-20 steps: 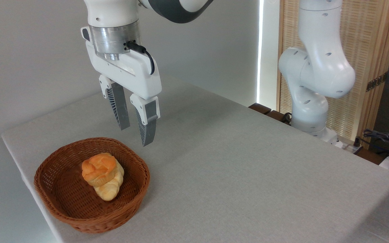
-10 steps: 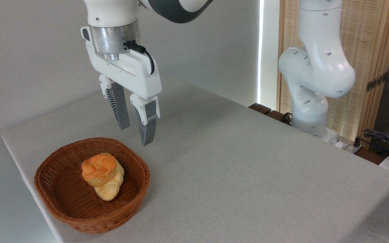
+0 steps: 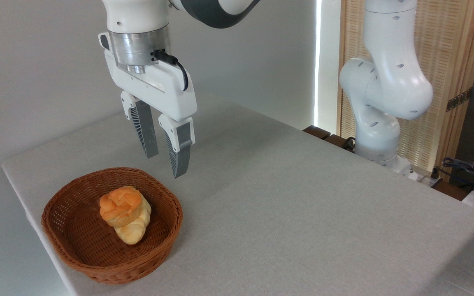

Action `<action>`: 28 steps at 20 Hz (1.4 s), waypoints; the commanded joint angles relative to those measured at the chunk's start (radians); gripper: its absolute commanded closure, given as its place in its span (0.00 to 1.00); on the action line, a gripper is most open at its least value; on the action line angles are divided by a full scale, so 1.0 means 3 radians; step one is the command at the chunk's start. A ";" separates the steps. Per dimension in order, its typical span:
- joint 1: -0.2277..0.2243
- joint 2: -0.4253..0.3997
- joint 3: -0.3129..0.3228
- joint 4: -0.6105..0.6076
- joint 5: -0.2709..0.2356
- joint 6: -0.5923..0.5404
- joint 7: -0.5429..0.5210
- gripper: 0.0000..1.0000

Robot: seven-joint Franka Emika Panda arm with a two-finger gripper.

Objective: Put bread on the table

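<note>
Bread (image 3: 120, 204) in basket (image 3: 76, 255), table's (image 3: 303, 205) left.

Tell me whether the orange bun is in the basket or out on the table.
In: the bun sits inside the basket, on a paler loaf.

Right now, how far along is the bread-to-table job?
Nothing is done yet: the bread sits in the wicker basket, resting on a paler loaf. In hand: nothing; the gripper hangs above the basket's far rim, fingers apart and empty. Left: descend, grasp the bread, lift it out, set it on the table.
</note>
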 commanded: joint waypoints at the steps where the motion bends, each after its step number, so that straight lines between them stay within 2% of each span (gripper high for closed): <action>1: -0.0016 0.0003 0.0016 0.0037 -0.0042 -0.0090 -0.0003 0.00; 5: -0.0036 0.0080 0.0001 0.0032 -0.0048 -0.0080 -0.0003 0.00; 7: -0.0041 0.0151 -0.0045 0.0032 -0.0124 0.0027 -0.0008 0.00; 14: -0.0041 0.0494 -0.0203 0.0011 -0.0186 0.0840 -0.0008 0.00; 19: -0.0046 0.0729 -0.0306 0.0011 -0.0252 0.1224 -0.0003 0.00; 25: -0.0041 0.0801 -0.0342 0.0011 -0.0232 0.1260 0.0012 0.00; 26: -0.0041 0.0801 -0.0342 0.0001 -0.0211 0.1260 0.0063 0.02; 28: -0.0036 0.0796 -0.0342 0.0006 -0.0216 0.1255 0.0099 0.33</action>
